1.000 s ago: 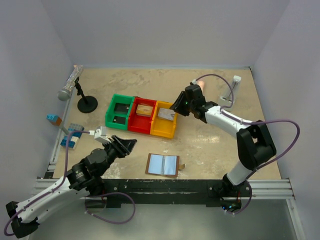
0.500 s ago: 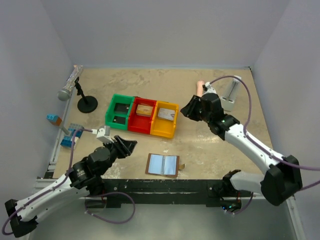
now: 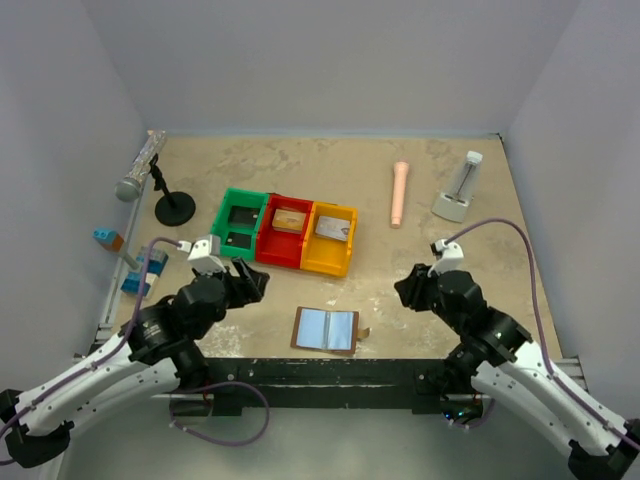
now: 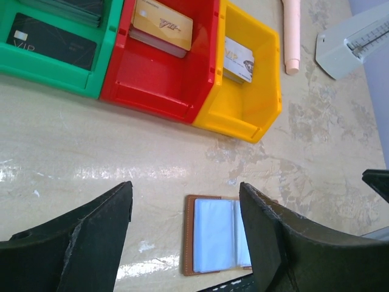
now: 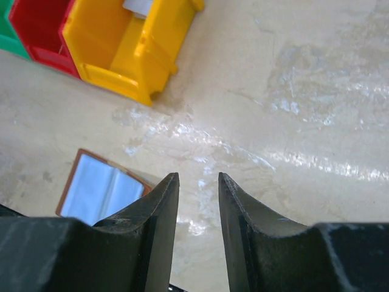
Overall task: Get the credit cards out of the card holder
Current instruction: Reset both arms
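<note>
The card holder [image 3: 326,329] lies open on the table near the front edge, pale blue inside with a brown rim; it also shows in the left wrist view [image 4: 216,234] and the right wrist view [image 5: 100,188]. A gold card [image 3: 290,220] lies in the red bin, a silver card [image 3: 333,229] in the yellow bin and a black card [image 4: 51,41] in the green bin. My left gripper [image 3: 250,283] is open and empty, left of the holder and above the table [image 4: 184,188]. My right gripper [image 3: 405,288] is empty, jaws a narrow gap apart, right of the holder [image 5: 197,177].
The green [image 3: 222,236], red [image 3: 268,245] and yellow [image 3: 325,265] bins stand in a row behind the holder. A pink cylinder [image 3: 399,193] and a white stand [image 3: 458,190] are at the back right. A microphone on its stand [image 3: 150,170] and blue blocks [image 3: 140,270] are at the left.
My right arm has pulled back from the yellow bin to the near right of the table. My left gripper has drawn back a little to the left.
</note>
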### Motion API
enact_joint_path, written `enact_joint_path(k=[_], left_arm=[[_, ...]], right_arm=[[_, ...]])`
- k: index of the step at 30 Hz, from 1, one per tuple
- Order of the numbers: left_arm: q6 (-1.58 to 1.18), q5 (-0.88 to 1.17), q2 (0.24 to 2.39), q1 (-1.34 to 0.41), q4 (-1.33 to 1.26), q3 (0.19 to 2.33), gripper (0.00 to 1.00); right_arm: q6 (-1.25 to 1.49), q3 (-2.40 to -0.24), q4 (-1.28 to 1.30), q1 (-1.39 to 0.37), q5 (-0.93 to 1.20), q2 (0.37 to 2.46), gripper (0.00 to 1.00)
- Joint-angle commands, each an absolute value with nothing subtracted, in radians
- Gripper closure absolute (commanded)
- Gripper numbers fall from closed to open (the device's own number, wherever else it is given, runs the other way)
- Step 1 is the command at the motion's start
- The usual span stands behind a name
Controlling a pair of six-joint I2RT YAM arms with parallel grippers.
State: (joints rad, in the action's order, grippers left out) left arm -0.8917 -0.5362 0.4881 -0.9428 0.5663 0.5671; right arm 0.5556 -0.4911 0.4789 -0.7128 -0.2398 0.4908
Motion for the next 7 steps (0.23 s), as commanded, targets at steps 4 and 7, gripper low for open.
enact_joint_path(k=[4, 7], left_arm=[[-1.008, -0.548, 0.474, -0.942, 0.709, 0.615, 0.25], [-1.012, -0.545, 0.468, -0.942, 0.730, 0.626, 0.25]], right_arm=[[0.548, -0.423, 0.528, -0.718, -0.199, 0.371, 0.62], [0.540, -0.451, 0.544, -0.718, -0.184, 0.425, 0.62]])
